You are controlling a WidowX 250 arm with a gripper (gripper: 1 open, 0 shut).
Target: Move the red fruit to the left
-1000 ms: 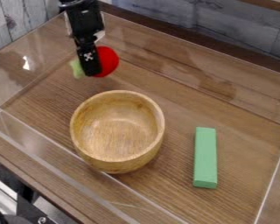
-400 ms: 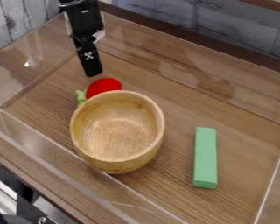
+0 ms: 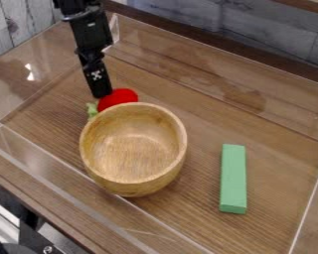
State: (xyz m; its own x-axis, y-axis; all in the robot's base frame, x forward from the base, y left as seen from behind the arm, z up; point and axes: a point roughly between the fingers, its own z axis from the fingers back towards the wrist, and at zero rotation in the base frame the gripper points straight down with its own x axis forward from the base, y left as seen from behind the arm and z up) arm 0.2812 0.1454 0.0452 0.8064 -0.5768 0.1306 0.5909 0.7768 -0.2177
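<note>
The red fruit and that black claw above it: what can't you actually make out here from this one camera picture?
- Red fruit: its lower side is hidden behind the wooden bowl rim, so whether they touch is unclear.
- Gripper: its fingers are dark and small, and the gap between them is hard to read.
- Arm: cut off by the top edge.
- Green block: its far side and underside are unseen.
</note>
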